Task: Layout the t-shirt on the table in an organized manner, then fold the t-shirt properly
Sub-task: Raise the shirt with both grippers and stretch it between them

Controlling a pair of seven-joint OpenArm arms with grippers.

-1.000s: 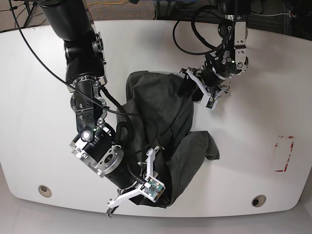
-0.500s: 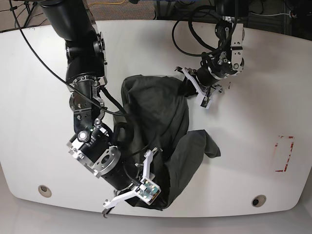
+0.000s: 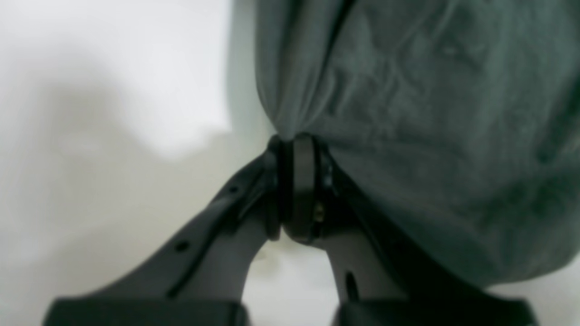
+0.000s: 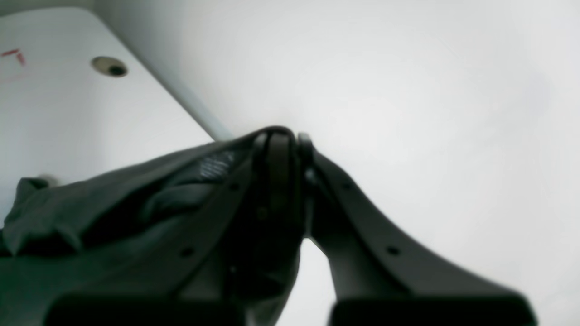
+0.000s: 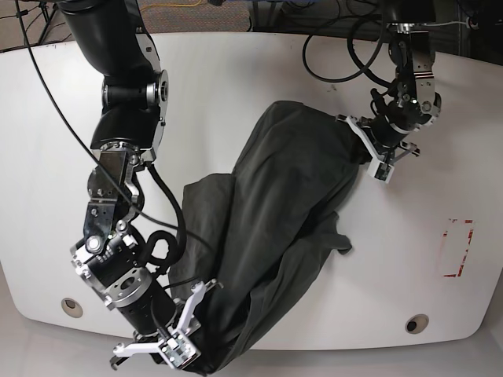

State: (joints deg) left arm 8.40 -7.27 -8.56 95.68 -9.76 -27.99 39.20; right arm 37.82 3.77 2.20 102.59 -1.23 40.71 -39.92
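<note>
We judged the laying-out step to be in hand: the t-shirt (image 5: 271,236) hung as a dark band between both arms, partly resting across the worktop (image 5: 440,94), unfolded. Nearest the front edge, the right end effector (image 5: 174,351) was pinched tight on one edge of the cloth. Farther back, the left end effector (image 5: 369,153) was clamped on another gathered edge. Next we would need to draw the two grips apart and lower the cloth flat.

Both wrist views blurred, t-shirt (image 5: 275,228) hem running off base view's bottom edge, neck label unseen.
</note>
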